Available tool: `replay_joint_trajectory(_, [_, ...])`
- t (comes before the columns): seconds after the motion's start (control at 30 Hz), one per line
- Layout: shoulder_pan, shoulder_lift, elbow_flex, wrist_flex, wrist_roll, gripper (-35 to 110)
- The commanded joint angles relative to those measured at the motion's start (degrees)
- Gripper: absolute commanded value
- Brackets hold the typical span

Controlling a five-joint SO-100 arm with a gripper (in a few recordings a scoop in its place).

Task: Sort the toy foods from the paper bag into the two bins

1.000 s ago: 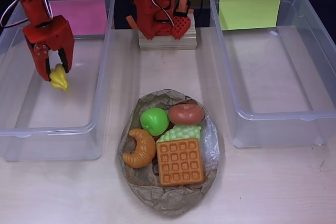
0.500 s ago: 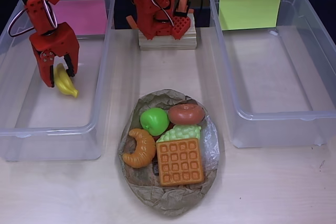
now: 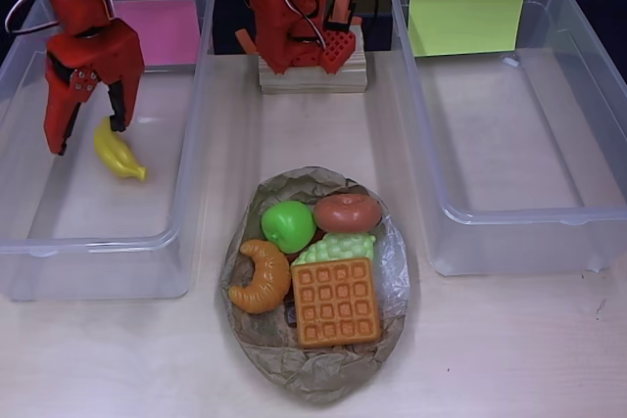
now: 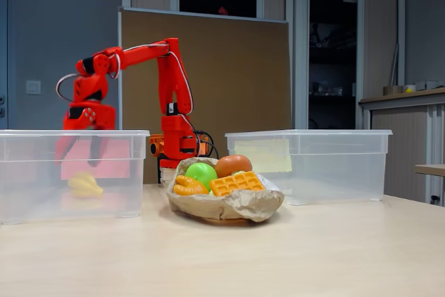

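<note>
In the pink-sheet bin [image 3: 186, 124], the gripper [image 3: 88, 134] hangs released, jaws spread, above the banana [image 3: 118, 154] lying on the bin floor.

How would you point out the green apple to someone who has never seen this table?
Start at the crumpled brown paper bag lying on the table between the two clear bins. The green apple sits at its far left, next to the brown donut. It is the only round, bright green piece; the grapes are paler and bumpy.

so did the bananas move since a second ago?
Yes. In the overhead view the bananas left the pincer and now lie on the floor of the pink-sheet bin, nearer its right wall.
</note>
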Motion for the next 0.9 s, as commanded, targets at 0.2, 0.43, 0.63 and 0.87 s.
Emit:
replay_joint_trajectory(0.2, [-5.89,16.26,-15.29,21.71,-1.85,32])
replay_joint_trajectory(0.43, [-17.40,22.94,-18.46,25.84,-9.49,31])
replay_joint_trajectory(0.63, [-31.20,25.40,-18.02,28.74,-10.02,32])
replay_joint_trajectory(0.87, [-43.59,26.19,-13.36,29.97,-4.04,32])
